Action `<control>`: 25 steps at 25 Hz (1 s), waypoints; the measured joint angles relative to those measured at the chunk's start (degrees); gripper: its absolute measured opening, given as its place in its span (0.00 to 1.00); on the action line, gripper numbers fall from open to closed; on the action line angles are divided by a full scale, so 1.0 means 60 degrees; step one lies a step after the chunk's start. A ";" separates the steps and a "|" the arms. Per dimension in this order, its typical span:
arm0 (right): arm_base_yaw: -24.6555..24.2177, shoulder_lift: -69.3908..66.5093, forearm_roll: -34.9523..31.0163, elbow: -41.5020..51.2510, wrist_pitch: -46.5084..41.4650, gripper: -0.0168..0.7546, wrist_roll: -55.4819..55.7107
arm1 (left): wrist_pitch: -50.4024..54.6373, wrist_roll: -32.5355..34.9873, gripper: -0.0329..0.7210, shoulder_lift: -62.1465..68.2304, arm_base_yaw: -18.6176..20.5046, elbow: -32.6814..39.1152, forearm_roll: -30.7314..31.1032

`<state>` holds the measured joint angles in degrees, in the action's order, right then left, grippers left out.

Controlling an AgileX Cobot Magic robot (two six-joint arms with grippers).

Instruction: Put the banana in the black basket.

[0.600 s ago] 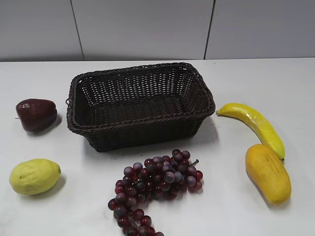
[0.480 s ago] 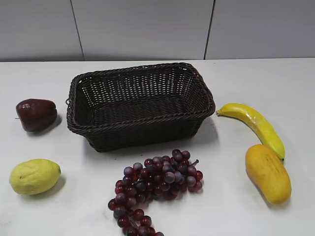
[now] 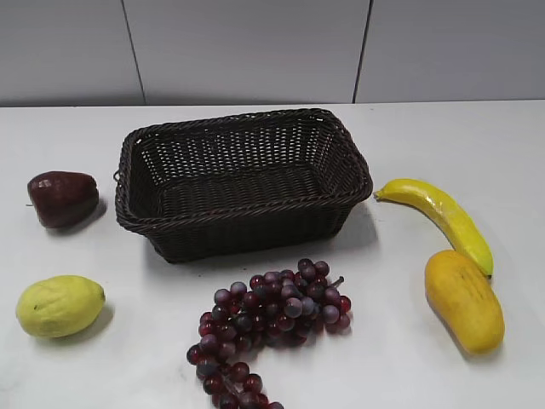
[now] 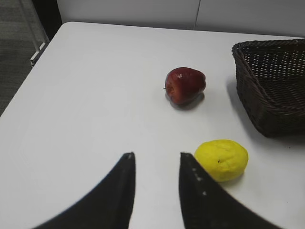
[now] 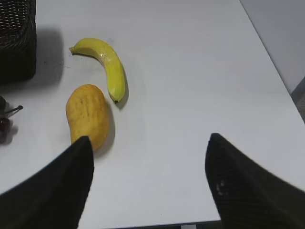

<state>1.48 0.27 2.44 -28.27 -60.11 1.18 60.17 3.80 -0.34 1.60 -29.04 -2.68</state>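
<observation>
White table (image 3: 394, 117), mango (image 3: 463, 300) beside banana (image 3: 443, 217)

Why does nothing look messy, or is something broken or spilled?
Nothing stands out. The black basket sits upright and empty, and the banana lies whole beside the mango. No fruit looks squashed or spilled.

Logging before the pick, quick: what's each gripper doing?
Left gripper: open, holding nothing.
Right gripper: open wide, holding nothing.
</observation>
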 joint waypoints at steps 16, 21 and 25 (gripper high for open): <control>-0.0002 0.0000 0.0000 -0.0047 0.0200 0.78 0.0000 | 0.0000 -0.0001 0.35 0.0000 0.0000 0.0000 0.0000; -0.0002 -0.0417 0.0000 -0.0093 0.2039 0.78 0.0000 | 0.0000 0.0005 0.35 0.0000 0.0000 0.0000 0.0000; -0.0002 -0.1100 -0.0017 0.0361 0.4804 0.78 0.0009 | 0.0000 0.0000 0.35 0.0000 0.0000 0.0000 0.0000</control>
<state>1.47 -6.32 2.34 -26.10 -31.29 1.24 60.17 3.81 -0.34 1.60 -29.04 -2.68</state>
